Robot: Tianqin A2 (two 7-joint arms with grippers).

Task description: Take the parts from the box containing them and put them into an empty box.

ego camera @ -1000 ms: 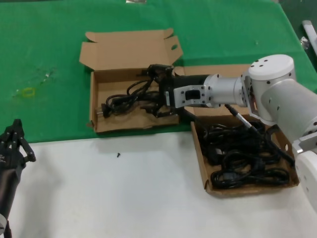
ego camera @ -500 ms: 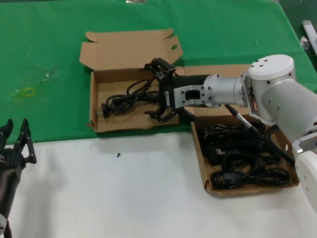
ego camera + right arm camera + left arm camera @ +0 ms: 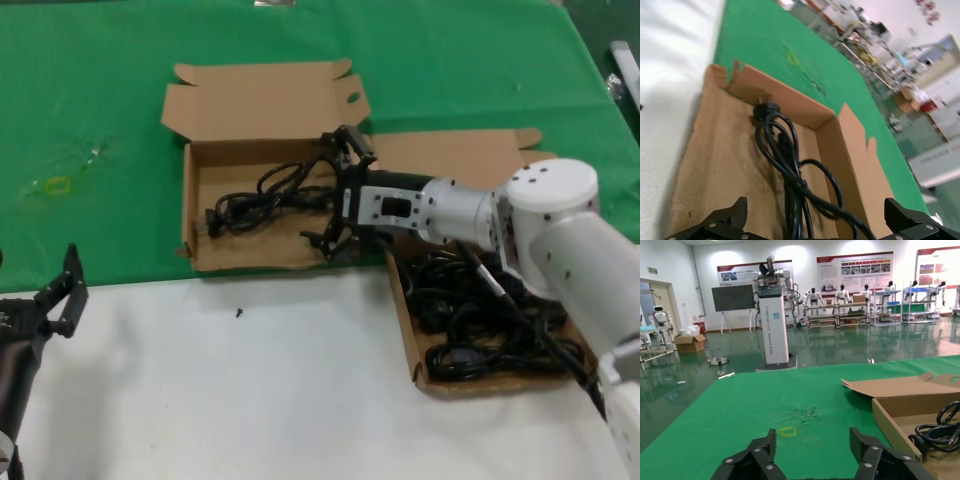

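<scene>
I logged one power cord (image 3: 262, 196) lying in the left box (image 3: 250, 256), just ahead of my right gripper (image 3: 338, 195), fingers spread wide and empty; left gripper (image 3: 60, 296) held above the table, opening.

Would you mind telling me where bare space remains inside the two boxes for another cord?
The left box holds one cord; its floor is bare along the front wall and beside the open right gripper. The right box is crowded with cords. The left gripper is opening.
</scene>
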